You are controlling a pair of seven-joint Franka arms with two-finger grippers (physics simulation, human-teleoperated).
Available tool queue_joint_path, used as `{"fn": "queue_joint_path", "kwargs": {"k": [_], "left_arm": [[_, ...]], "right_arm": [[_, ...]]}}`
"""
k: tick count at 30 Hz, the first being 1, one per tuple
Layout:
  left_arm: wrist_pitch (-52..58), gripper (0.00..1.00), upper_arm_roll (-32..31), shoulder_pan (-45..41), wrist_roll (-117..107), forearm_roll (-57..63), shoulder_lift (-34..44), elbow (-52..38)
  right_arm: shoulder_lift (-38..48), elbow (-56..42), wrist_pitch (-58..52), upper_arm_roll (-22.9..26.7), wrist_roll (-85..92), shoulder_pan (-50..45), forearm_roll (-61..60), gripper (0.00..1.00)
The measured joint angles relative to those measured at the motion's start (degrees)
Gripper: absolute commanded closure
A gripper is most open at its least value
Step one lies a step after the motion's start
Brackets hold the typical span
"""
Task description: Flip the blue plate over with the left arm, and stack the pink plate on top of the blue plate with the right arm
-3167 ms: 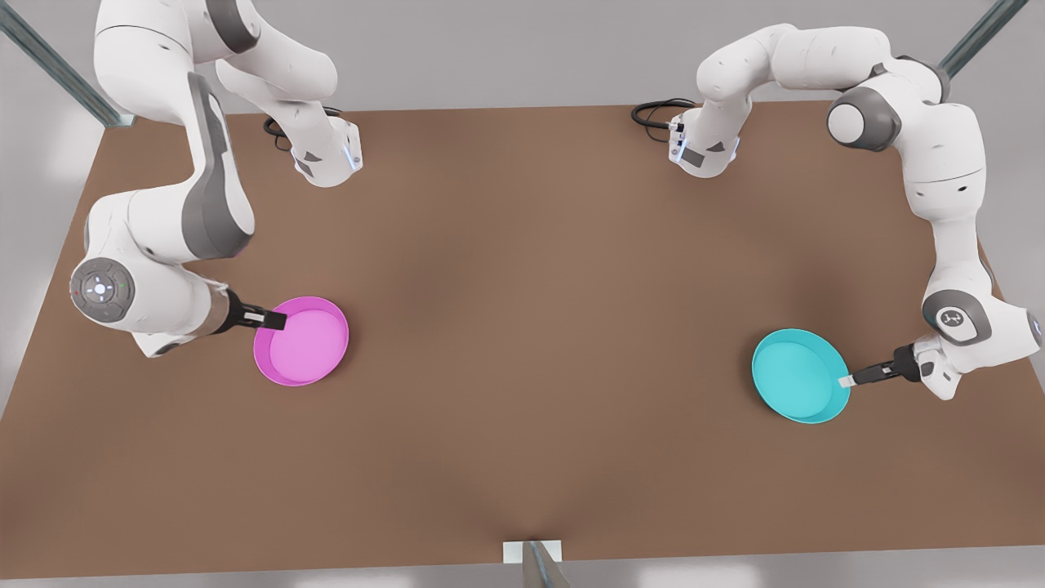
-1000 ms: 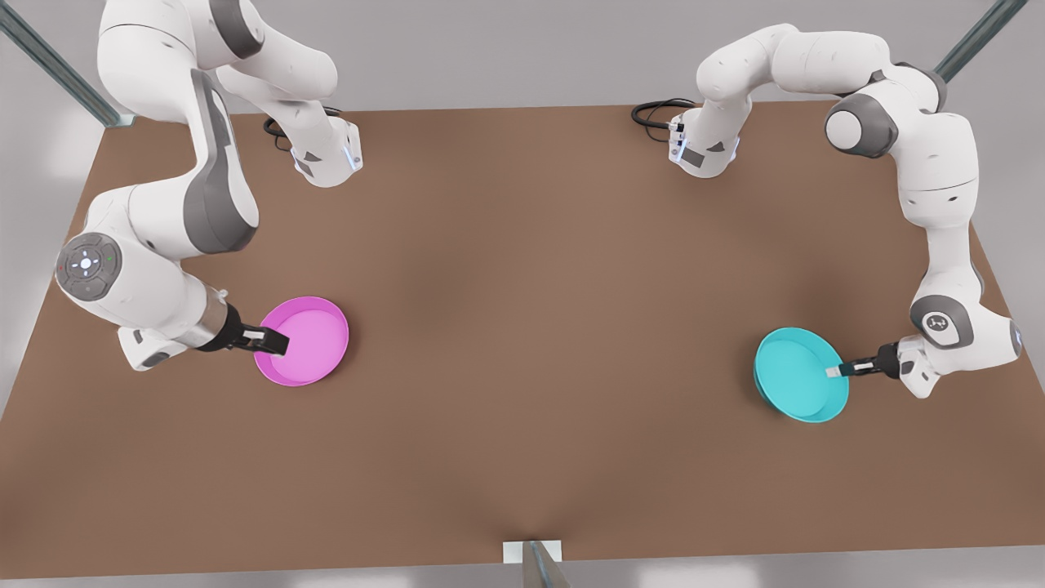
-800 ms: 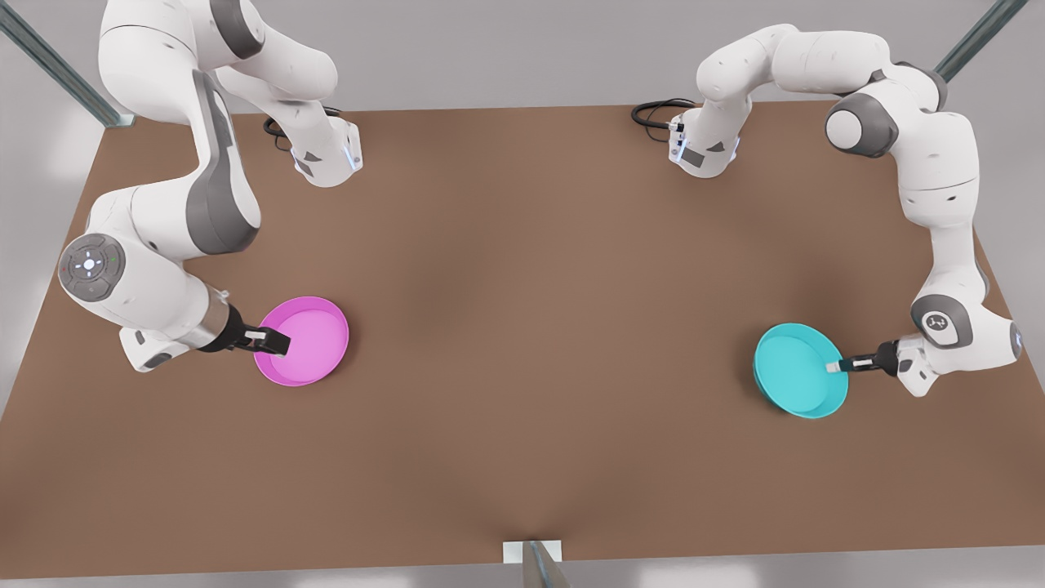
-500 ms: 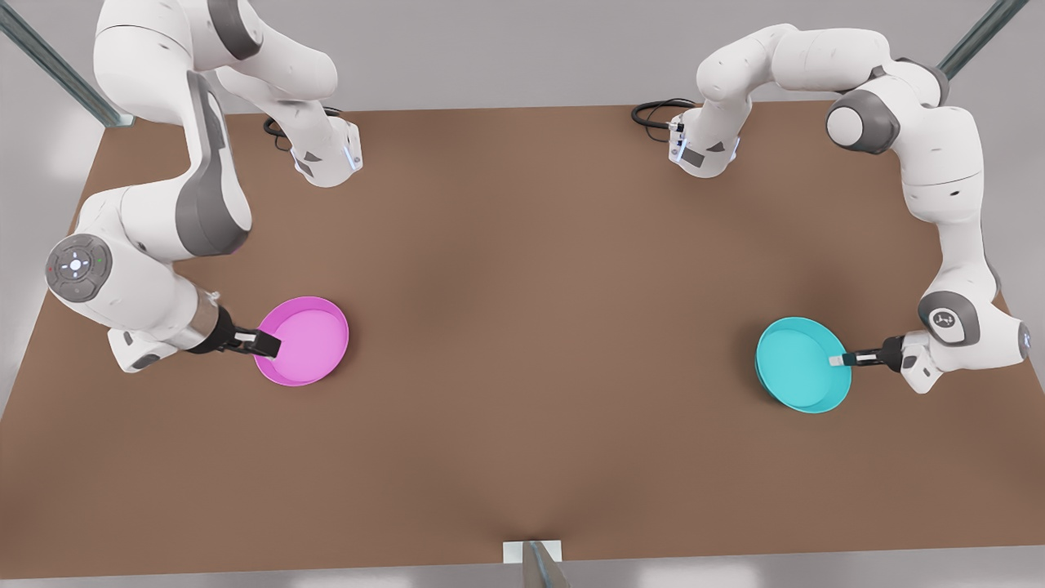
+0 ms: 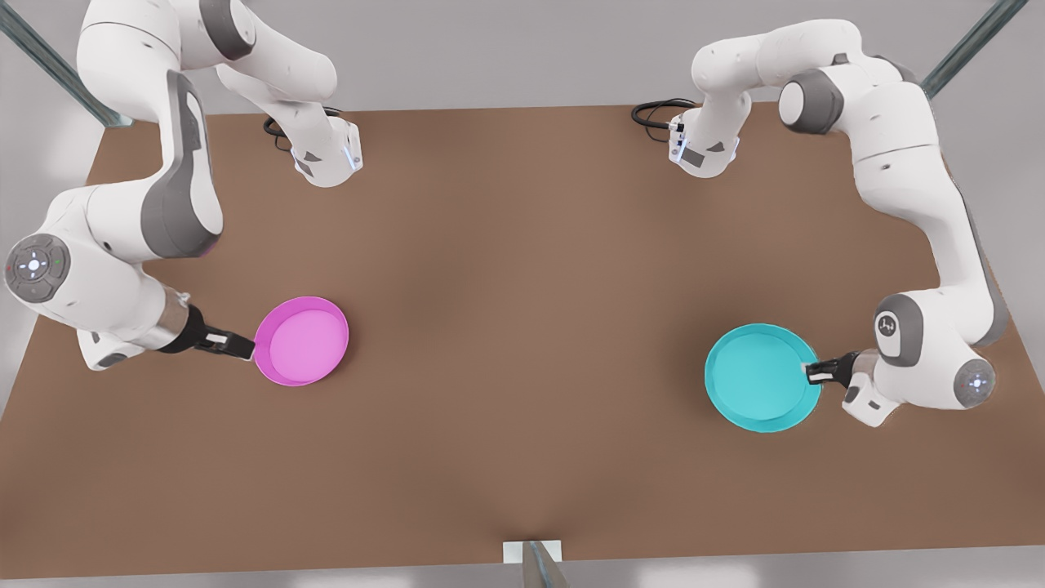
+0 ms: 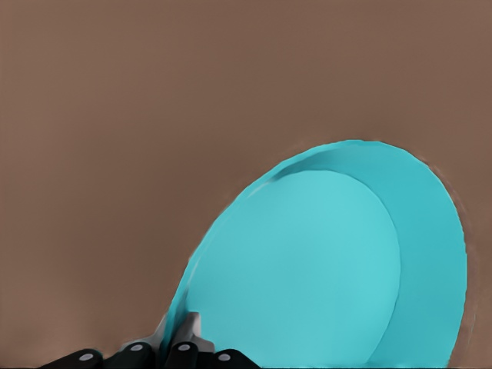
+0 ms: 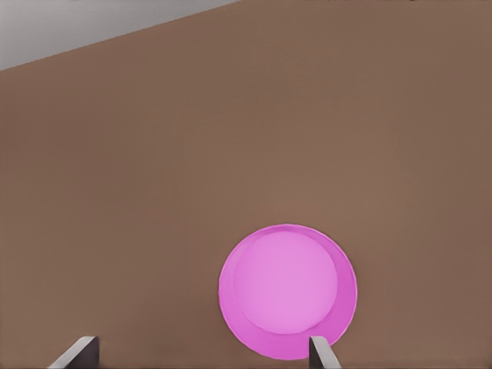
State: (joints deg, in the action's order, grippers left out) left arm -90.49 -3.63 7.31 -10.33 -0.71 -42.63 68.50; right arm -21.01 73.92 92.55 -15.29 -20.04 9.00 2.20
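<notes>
The blue plate (image 5: 762, 377) sits at the lower right of the front view, its rim pinched between the closed fingers of the left gripper (image 5: 813, 371) at the plate's right edge; the wrist view shows the plate (image 6: 330, 261) tilted, lifted off the brown table (image 5: 522, 269). At the left of the frame the right gripper (image 5: 245, 351), fingers (image 7: 321, 354) spread apart, is just beside the left rim of the pink plate (image 5: 302, 340), which lies flat. Bare tabletop stretches wide between the two plates.
</notes>
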Motion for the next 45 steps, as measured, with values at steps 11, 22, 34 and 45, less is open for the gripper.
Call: {"fn": "queue_joint_path", "kwargs": {"k": [11, 22, 34, 45], "left_arm": [[8.7, 0.79, 0.0, -16.8, -17.7, 21.8, 0.5, -1.4], [19.5, 0.79, 0.8, -31.9, -23.7, 41.9, 0.3, -1.3], [25.5, 0.79, 0.9, -40.3, -31.6, 50.5, -2.2, -0.1], [34.7, 0.79, 0.9, -50.4, -40.2, 57.1, -6.6, 1.4]], "right_arm": [[-0.1, -0.1, 0.0, 0.0, 0.1, -0.1, 0.2, 0.00], [0.0, -0.1, -0.1, -0.1, 0.0, 1.3, -0.1, 0.00], [-0.4, 0.4, -6.2, -0.3, 0.1, -1.9, 4.1, 0.00], [-3.2, 31.5, 19.7, -0.5, 32.8, 15.7, -3.8, 0.00]]}}
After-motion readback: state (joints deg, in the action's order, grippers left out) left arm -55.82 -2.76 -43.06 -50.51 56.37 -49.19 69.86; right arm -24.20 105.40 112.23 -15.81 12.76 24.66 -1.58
